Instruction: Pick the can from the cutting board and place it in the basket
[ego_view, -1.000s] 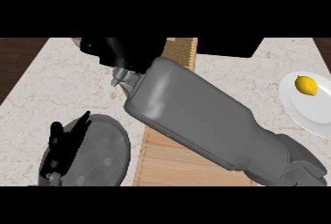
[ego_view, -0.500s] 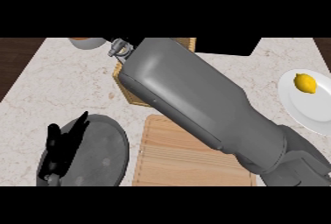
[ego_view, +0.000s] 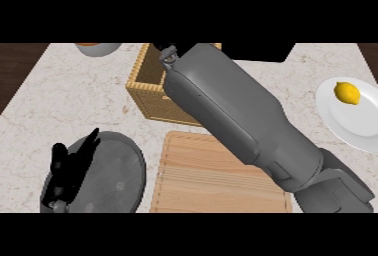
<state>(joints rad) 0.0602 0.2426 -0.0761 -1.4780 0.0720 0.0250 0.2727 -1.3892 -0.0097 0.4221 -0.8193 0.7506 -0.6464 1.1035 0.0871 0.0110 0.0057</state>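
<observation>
Head view:

Right arm: grey forearm (ego_view: 244, 120) runs diagonally from lower right up to the view's top centre, over the cutting board and across the basket's right part.

Right hand: hidden past the forearm's end, only a small dark bit at the wrist (ego_view: 169, 52) shows above the basket. Fingers: can't tell, released or grasping.

Can: not visible anywhere; can't tell where it is, poss. behind the arm/hand.

Basket: woven, tan, square (ego_view: 148, 87), upper centre of counter, just beyond the board's far edge. Left wall + part of inside show; rest covered by forearm. Inside is dark, contents can't be made out.

Cutting board: light wood (ego_view: 207, 175), lower centre, right side partly under the arm. Visible surface bare wood w/ grain lines.

Left hand: black (ego_view: 70, 167), lower left, resting, fingers straight and relaxed pointing up-right, grasping nothing. Round grey pan or plate under it.

Plate: white, round (ego_view: 354, 122), right edge of view, well apart from basket.

Lemon: yellow (ego_view: 347, 93), on the plate's upper part.

Bowl: grey w/ orange inside (ego_view: 97, 48), top left, cut by view's edge, near the basket's left corner but not touching.

Dark block: black box (ego_view: 255, 51), top, right of basket.

Counter: pale marble-like top (ego_view: 74, 100); dark wood strip at far left.
</observation>
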